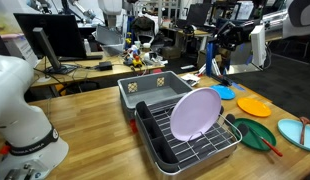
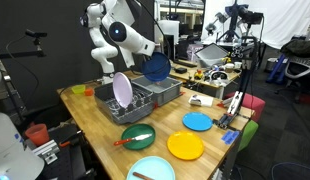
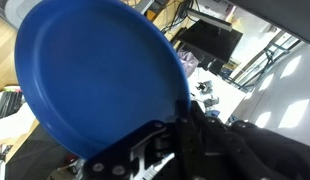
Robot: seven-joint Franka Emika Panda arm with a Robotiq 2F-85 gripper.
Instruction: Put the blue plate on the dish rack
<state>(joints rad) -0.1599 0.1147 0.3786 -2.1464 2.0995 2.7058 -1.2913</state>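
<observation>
Wrist view | hand [image 3: 181, 122] grips blue plate [image 3: 95, 80] rim | plate top cut off; hand dark, blurred

Wrist view: blue plate [image 3: 95, 80] cut off at the 12 o'clock edge, masking the scene behind. Jaws at 5 o'clock dark; grip contact indistinct.
</observation>
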